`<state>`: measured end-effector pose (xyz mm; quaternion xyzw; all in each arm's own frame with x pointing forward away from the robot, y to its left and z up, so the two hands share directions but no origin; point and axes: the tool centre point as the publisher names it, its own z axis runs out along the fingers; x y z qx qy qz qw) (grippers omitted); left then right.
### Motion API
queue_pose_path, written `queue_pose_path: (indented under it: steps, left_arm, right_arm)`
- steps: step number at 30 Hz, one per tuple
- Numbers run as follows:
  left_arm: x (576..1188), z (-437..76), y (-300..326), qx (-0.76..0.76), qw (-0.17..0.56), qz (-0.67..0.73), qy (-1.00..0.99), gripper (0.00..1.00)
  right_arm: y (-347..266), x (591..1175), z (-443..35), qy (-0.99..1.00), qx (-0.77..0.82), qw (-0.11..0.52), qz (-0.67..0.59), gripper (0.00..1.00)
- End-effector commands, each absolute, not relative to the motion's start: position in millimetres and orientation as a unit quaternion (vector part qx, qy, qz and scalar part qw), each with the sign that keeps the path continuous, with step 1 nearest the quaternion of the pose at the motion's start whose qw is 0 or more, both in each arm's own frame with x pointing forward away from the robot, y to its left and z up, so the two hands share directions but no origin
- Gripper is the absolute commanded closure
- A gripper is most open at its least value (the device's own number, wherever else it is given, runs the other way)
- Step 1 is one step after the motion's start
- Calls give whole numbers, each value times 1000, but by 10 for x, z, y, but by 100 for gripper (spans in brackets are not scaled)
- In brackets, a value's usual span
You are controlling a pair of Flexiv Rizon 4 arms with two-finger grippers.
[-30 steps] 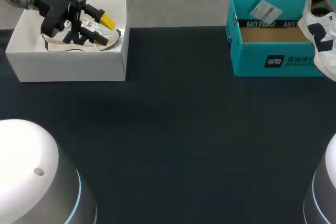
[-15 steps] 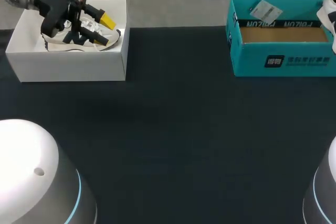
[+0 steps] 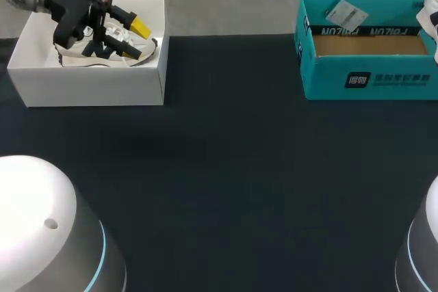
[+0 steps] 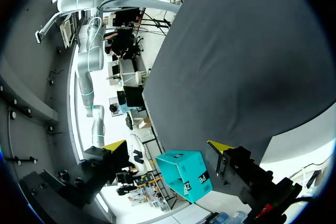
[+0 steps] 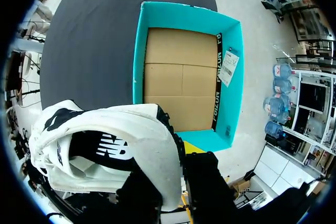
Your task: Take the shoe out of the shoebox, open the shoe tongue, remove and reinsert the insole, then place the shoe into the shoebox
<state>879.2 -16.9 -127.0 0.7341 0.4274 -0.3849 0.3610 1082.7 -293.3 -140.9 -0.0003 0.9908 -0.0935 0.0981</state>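
A white trainer with black panels hangs in the air, clear of its box and gripped at one end by the right end effector. The end effector's dark fingers are closed narrowly on the shoe's wall from both sides, with one yellow tip showing beside it. In the head view only a sliver of the trainer shows, at the right edge.

Below and ahead of the trainer sits the open teal cardboard shoebox. Its brown floor is bare and a paper tag hangs on one wall. The box stands at the far right of the dark worktop.

Well apart, at the far left, is a plain white open box with a second white and black shoe inside. The left end effector hovers over this shoe with its fingers spread wide and nothing between them.

As for progress, the trainer is out of the shoebox, so the first step looks done. The pictures do not show whether the tongue has been opened or the insole removed and put back. Placing the trainer into the teal shoebox is not yet done.
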Motion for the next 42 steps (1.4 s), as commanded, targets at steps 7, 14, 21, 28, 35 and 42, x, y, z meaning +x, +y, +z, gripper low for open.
queue_pose_path:
  steps: [7, 14, 21, 28, 35, 42]
  left_arm:
    - [8787, -1271, -166, 735, 361, -384, 427, 0]
    - [8787, -1271, -166, 735, 361, -384, 427, 0]
    - [8787, -1271, -166, 735, 361, -384, 427, 0]
    - [8787, -1271, -166, 735, 361, -384, 427, 0]
    - [8787, -1271, -166, 735, 361, -384, 427, 0]
    - [8787, -1271, -166, 735, 361, -384, 427, 0]
  right_arm:
    - [-2936, 10828, -1388, 991, -1, 97, -94, 100]
    - [-3062, 10731, -1380, 967, 207, 118, -87, 100]
    - [-3142, 10652, -1368, 897, 409, 132, -103, 100]
    - [-3280, 10618, -1371, 823, 545, 111, -116, 100]
    - [-3332, 10580, -1374, 809, 569, 102, -110, 100]
    - [-3332, 10580, -1374, 809, 569, 102, -110, 100]
